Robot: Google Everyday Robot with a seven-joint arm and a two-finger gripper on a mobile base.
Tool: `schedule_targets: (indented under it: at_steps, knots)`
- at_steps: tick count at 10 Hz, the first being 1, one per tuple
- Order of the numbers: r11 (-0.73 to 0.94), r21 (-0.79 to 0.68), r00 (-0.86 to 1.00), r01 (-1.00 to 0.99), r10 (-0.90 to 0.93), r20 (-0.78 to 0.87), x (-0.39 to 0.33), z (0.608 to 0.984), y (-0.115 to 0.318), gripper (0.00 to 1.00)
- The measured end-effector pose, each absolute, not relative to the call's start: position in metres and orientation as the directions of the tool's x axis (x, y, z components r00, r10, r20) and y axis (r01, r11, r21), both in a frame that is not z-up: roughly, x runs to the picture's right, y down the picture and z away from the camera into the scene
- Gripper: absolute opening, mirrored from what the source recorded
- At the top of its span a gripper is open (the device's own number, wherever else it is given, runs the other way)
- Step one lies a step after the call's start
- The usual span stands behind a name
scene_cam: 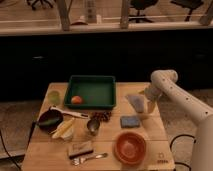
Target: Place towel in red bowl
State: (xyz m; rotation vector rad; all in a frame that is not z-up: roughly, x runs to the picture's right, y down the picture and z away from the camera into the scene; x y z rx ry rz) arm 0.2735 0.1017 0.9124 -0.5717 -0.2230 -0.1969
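Now: thin pale grey-blue cloth towel (136, 102) lies outside the round orange-red bowl (131, 148)

The towel rests flat on the wooden worktop (45, 155), right of the green plastic tray (90, 78). The gripper (150, 106) hangs just beside its right edge; the jaws stand open.

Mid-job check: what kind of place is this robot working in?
Probably an office or lab: rolling office chairs beyond a railing, a wooden table set with assorted items. The gripper hangs beside the towel, at the table's right edge.
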Motion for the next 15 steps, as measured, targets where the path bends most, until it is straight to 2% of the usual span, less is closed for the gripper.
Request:
schedule_targets:
  at_steps: [15]
  knots:
    - [0.786,-0.51,0.925,0.349,-0.2,0.324,0.262,0.932,0.116,0.8]
